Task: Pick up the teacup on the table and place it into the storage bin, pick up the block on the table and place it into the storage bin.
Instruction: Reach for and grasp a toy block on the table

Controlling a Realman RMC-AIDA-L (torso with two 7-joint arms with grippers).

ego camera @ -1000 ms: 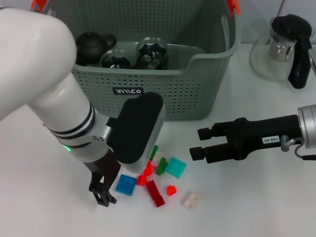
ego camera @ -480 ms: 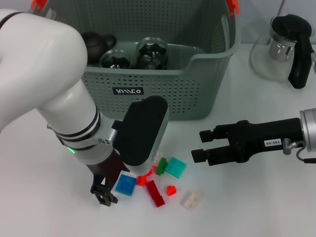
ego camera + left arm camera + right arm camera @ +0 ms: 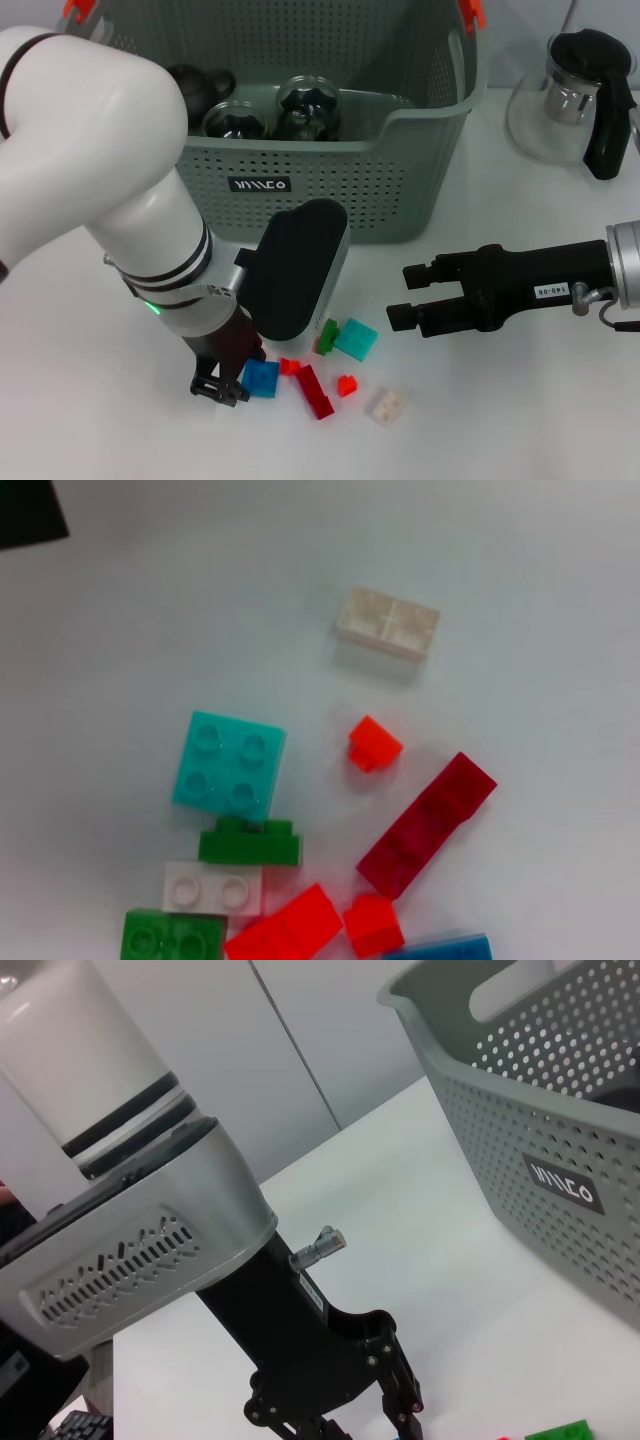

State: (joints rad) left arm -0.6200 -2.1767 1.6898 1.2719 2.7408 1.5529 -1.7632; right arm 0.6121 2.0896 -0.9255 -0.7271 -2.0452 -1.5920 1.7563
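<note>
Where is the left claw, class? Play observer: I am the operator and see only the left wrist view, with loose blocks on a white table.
Observer: In the head view the left claw is low at the table, right beside the blue block.
Operator: And the storage bin?
Observer: The storage bin stands behind the blocks, with a dark teapot inside.
Operator: The other arm?
Observer: The right claw hovers open to the right of the blocks, holding nothing.
</note>
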